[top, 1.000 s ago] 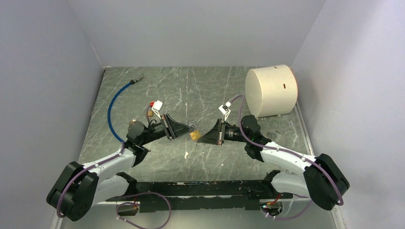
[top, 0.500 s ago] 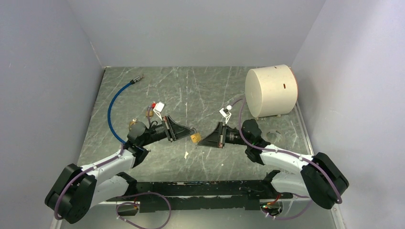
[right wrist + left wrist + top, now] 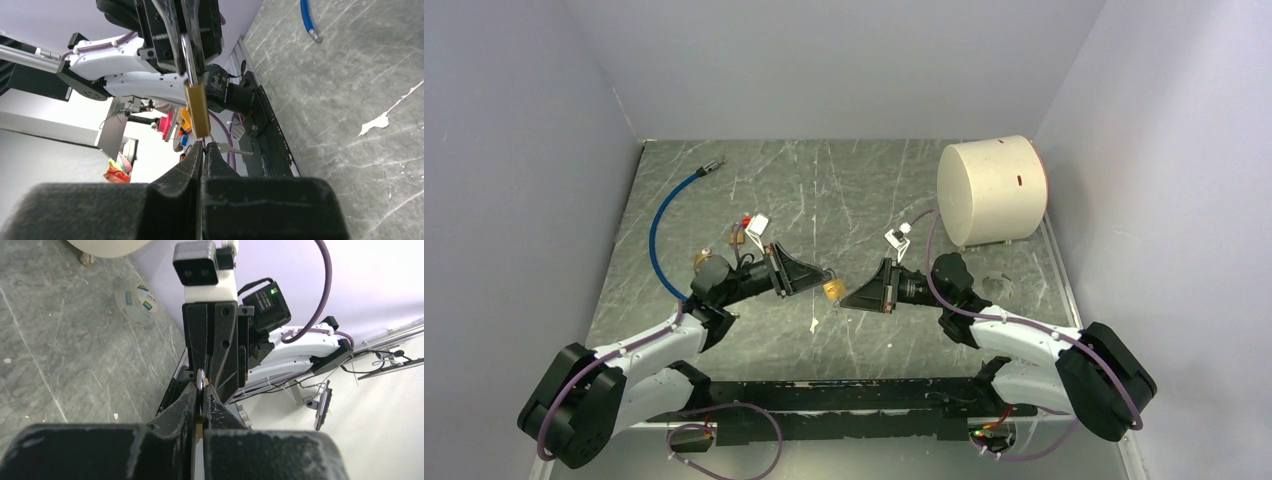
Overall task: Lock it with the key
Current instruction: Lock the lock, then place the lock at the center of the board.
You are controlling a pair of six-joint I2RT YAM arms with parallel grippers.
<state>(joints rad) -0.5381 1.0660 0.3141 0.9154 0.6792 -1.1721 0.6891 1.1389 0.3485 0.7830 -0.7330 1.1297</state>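
Nearest the arm bases, the left gripper (image 3: 822, 279) and the right gripper (image 3: 845, 297) are meeting tip to tip above the table (image 3: 864, 190). The padlock (image 3: 832, 289) is hanging in the air between them, clear of the surface.

The left gripper is clenching the steel shackle (image 3: 187, 55), with the brass body pointing toward the other arm.

The right gripper is clamping tight right at the padlock's base. A thin ring and a silver key (image 3: 235, 149) are showing there, the key poking out sideways. Whether the fingers are pinching a key head or only the ring cannot be told.

Handling, as a judgement: the padlock is looking small, dense and fully rigid. The round, polished shackle is likely to let the body swivel when torque is applied, so the flat brass faces are offering the firmer hold. The key is thin, stiff and light, and is best taken across the flat of its head, square to the blade. The loose ring is making it prone to flop or slip.

Below the grippers, a white scrap (image 3: 813, 323) is lying on the table. Farther back a blue cable (image 3: 659, 215) is curving along the left side, and a white drum (image 3: 989, 190) is lying on its side at the far right.
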